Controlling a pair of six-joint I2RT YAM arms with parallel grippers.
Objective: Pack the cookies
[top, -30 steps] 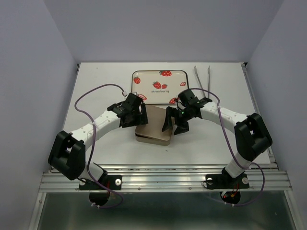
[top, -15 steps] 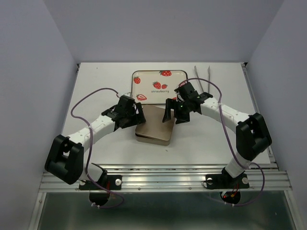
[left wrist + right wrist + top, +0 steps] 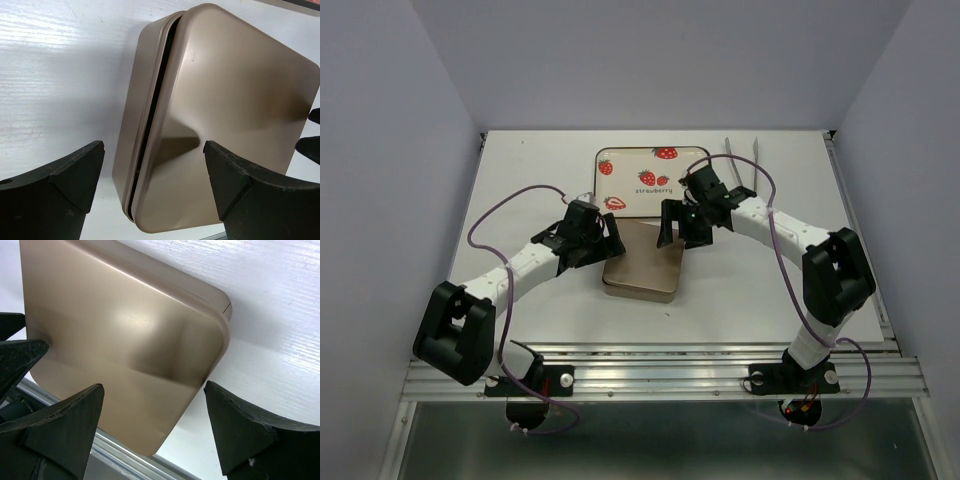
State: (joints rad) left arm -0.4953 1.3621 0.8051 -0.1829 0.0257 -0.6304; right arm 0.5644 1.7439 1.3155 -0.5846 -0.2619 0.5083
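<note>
You've got the gold tin (image 3: pixel 642 268) mid-table w/ its lid (image 3: pixel 225 90) on top. No cookies show in any view: none on the strawberry tray (image 3: pixel 685 165) behind the tin, none on the table (image 3: pixel 520 180). Prob. they're inside the tin already, tho you can't confirm that. Left gripper (image 3: pixel 608 240) hangs at the tin's far-left corner, right gripper (image 3: pixel 672 228) at its far-right corner. Both have fingers wide apart w/ nothing held, and neither is clearly touching the tin. Left wrist view shows a dark gap along one long edge btw lid and base, so the lid looks laid on but not seated. Tongs (image 3: pixel 742 160) lie far right, apart from everything. My read: packing approx. done; what's left is pressing the lid flush, then backing both arms off.
</note>
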